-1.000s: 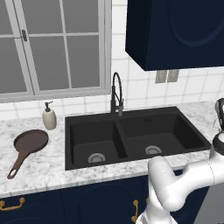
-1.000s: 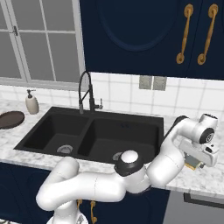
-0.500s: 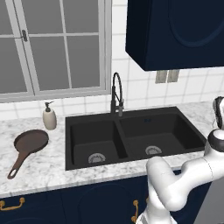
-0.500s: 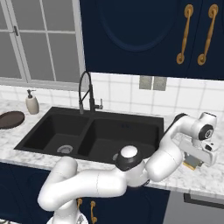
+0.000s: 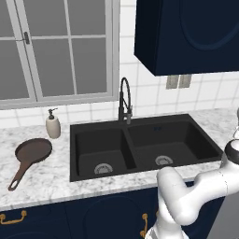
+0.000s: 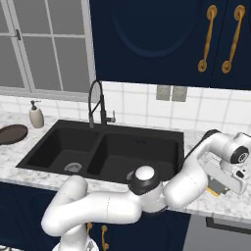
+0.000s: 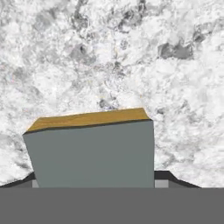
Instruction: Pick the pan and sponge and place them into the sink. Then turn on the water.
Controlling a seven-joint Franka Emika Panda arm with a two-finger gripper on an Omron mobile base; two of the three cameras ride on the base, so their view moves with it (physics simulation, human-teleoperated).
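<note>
We have the end effector (image 6: 219, 188) low over the white-grey marbled bench (image 6: 215, 206), right of the matte black double-basin sink (image 6: 105, 154). It sits directly above the small yellow sponge with the grey-blue top face (image 7: 92, 148). In the right base view a sliver of yellow shows just under the hand.

Hand view: the sponge's grey-blue face takes up the lower centre and its yellow side edge runs along the top. The dark finger tips (image 7: 168, 177) flank the block on both sides. Jaws look spread around it, but we cannot tell if the pads touch it.

The sponge lies on the bench strip near the front edge, well apart from the sink's right rim. Bare marble surrounds it on the sides we can see.

The shallow dark reddish-brown frying pan with a long thin brown handle (image 5: 32, 151) rests on the bench left of the sink. Its handle points toward the front edge. The beige soap dispenser bottle (image 5: 52, 125) stands just behind it.

Both basins are open. The black spring-neck faucet (image 5: 124, 100) stands behind the divider.
</note>
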